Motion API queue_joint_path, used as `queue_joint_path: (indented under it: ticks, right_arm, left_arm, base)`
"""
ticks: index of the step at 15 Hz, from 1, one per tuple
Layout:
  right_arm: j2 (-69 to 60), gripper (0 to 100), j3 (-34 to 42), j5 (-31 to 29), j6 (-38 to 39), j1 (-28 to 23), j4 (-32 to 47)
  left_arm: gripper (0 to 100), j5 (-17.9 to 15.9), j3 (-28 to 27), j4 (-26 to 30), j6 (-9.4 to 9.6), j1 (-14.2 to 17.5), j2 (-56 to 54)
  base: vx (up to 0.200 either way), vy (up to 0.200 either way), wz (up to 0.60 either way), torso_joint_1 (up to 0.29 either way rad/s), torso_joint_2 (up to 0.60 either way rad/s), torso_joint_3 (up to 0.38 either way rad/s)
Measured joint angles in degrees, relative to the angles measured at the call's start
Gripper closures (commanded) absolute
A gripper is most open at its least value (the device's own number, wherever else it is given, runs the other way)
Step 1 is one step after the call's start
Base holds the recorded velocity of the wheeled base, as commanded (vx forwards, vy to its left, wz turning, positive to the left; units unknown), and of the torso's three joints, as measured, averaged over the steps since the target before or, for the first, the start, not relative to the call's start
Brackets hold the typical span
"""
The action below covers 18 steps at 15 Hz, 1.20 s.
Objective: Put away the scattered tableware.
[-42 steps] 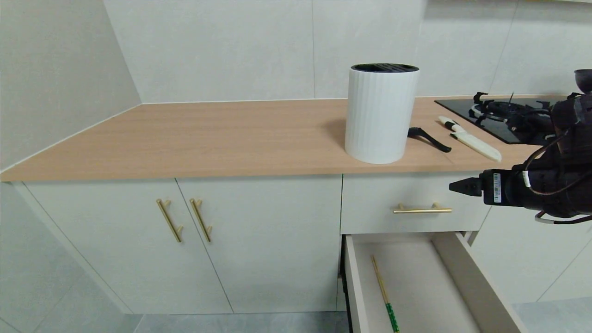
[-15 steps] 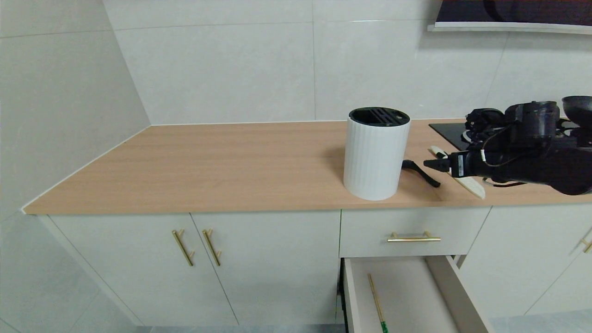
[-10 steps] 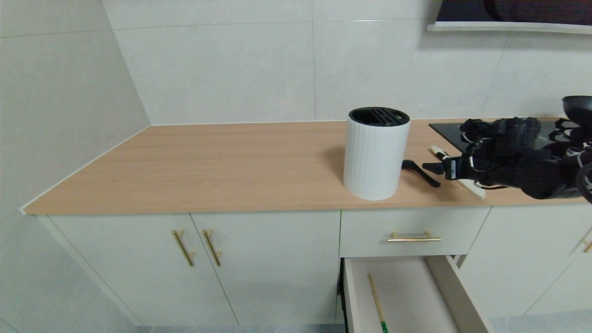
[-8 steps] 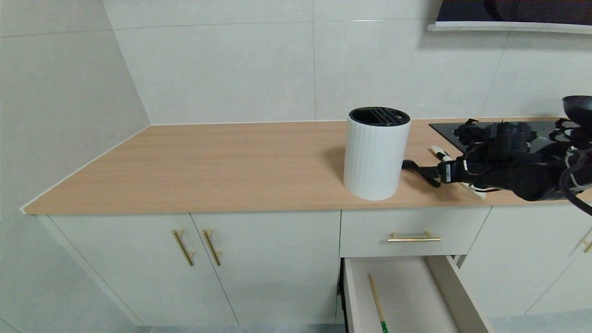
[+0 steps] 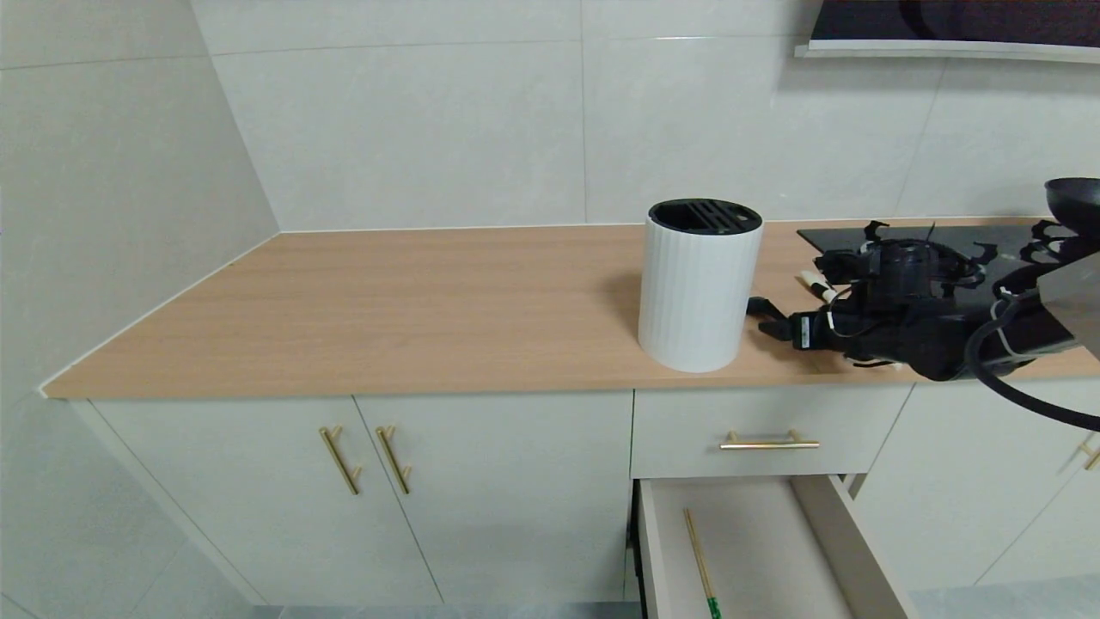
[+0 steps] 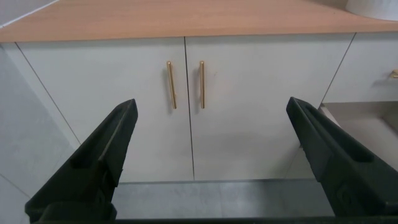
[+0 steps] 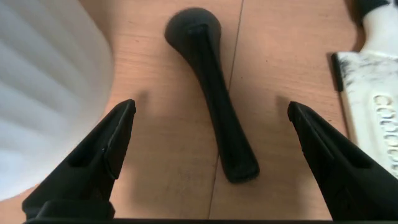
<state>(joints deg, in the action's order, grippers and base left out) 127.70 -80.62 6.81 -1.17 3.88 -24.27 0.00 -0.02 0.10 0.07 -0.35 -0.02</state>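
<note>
Nearest, low down: left gripper (image 6: pixel 210 107) spread wide, nothing in it, facing the double cabinet doors (image 6: pixel 186 124) with two gold handles (image 6: pixel 171 84) under the counter edge. Lower drawer (image 5: pixel 773 550) is pulled out, on the right side below the counter; chopsticks (image 5: pixel 698 559) lie lengthwise along its left side. Above it a shut drawer (image 5: pixel 687 425) with a gold bar handle (image 5: pixel 767 444). Counter (image 5: pixel 430 301) is wood-look, bare on the left half. White ribbed holder (image 5: pixel 698 292) stands upright near the front edge, black slotted top, nothing in the slots as far as I can tell. Just to its right a black utensil (image 7: pixel 211 99) lies flat on the counter, rounded end toward the wall and close to the holder's base. Right gripper (image 7: pixel 211 109) is low over the counter, fingers wide apart on either side of the utensil, not touching it, gripping nothing. One finger is close to the holder wall (image 7: pixel 43 93), so the holder crowds that side. On the other side a white knife (image 7: pixel 373 81) lies flat just beside the utensil, apart from it, near the other finger. In the head view the right arm covers most of the utensil and knife; the knife's handle end (image 5: pixel 812 281) pokes out behind it. Farther right and back: a black hob (image 5: pixel 825 236) set in the counter, a dark pan (image 5: pixel 1074 198) at the edge. Tiled wall behind, hood (image 5: pixel 945 26) top right.
</note>
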Motion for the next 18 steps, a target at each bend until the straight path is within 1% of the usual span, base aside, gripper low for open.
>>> queue_joint_path:
  ticks: [3,7,8,18]
  right_arm:
    - [1.4,0,-1.3,-1.5,0.2,0.0,-0.1]
    - [2.5,0,-1.9,-1.6,0.2,0.0,-0.3]
    - [2.5,100,-1.9,-1.7,0.2,0.0,-0.3]
    - [1.5,100,-1.5,-1.7,1.2,0.3,0.4]
  left_arm:
    - [0,0.0,0.0,0.0,0.02,0.0,0.0]
    - [0,0.0,0.0,0.0,0.02,0.0,0.0]
    - [0,0.0,0.0,0.0,0.02,0.0,0.0]
    - [0,0.0,0.0,0.0,0.02,0.0,0.0]
  base:
    - [0.000,0.000,0.00,0.000,0.00,0.000]
    - [0.000,0.000,0.00,0.000,0.00,0.000]
    - [0.000,0.000,0.00,0.000,0.00,0.000]
    - [0.000,0.000,0.00,0.000,0.00,0.000]
